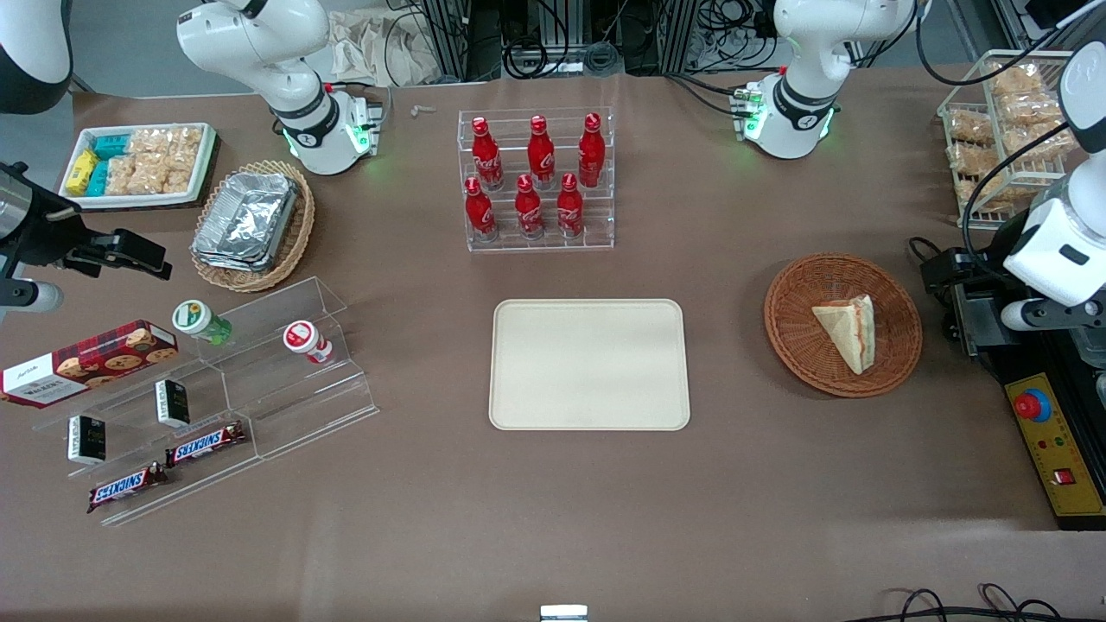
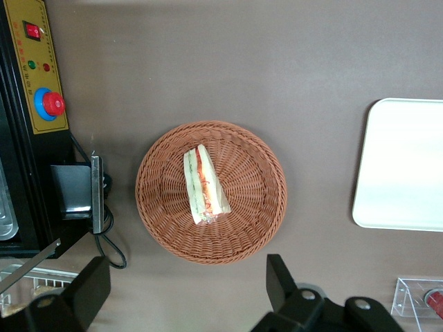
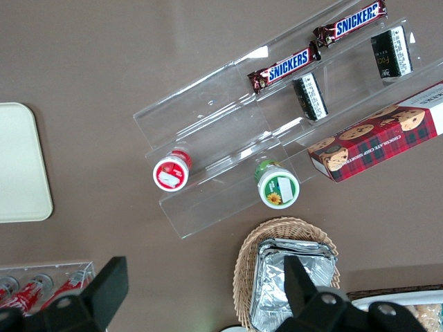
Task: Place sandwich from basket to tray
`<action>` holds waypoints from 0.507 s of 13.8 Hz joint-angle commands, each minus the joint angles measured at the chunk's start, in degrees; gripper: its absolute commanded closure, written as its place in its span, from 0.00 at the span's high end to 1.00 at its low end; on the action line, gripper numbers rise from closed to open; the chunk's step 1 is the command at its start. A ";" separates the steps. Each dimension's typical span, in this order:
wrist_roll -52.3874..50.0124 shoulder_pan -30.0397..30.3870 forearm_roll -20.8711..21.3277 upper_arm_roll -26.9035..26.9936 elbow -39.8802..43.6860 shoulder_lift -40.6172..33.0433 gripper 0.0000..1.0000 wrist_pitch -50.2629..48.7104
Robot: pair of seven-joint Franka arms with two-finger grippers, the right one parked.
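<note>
The sandwich (image 1: 851,333) (image 2: 203,185), a pale bread wedge with red and green filling along its cut edge, lies in the round reddish-brown wicker basket (image 1: 795,294) (image 2: 256,207). The cream tray (image 1: 589,363) (image 2: 401,166) lies flat at the table's middle, a short gap from the basket, with nothing on it. My gripper (image 2: 185,271) hangs high above the table, over the basket's edge, toward the working arm's end. Its two black fingers (image 2: 277,277) stand wide apart and open, with nothing between them.
A black control box (image 1: 1050,441) (image 2: 41,83) with a red button sits beside the basket at the working arm's end. A clear rack of red bottles (image 1: 537,177) stands farther from the camera than the tray. A stepped acrylic shelf (image 1: 216,406) of snacks lies toward the parked arm's end.
</note>
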 commanded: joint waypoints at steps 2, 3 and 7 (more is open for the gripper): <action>-0.26 -0.23 -0.11 0.09 1.69 0.73 1.00 -1.49; -0.17 -0.06 -0.11 0.09 1.69 0.73 1.00 -1.58; 0.18 0.03 0.15 0.09 1.34 0.73 1.00 -3.24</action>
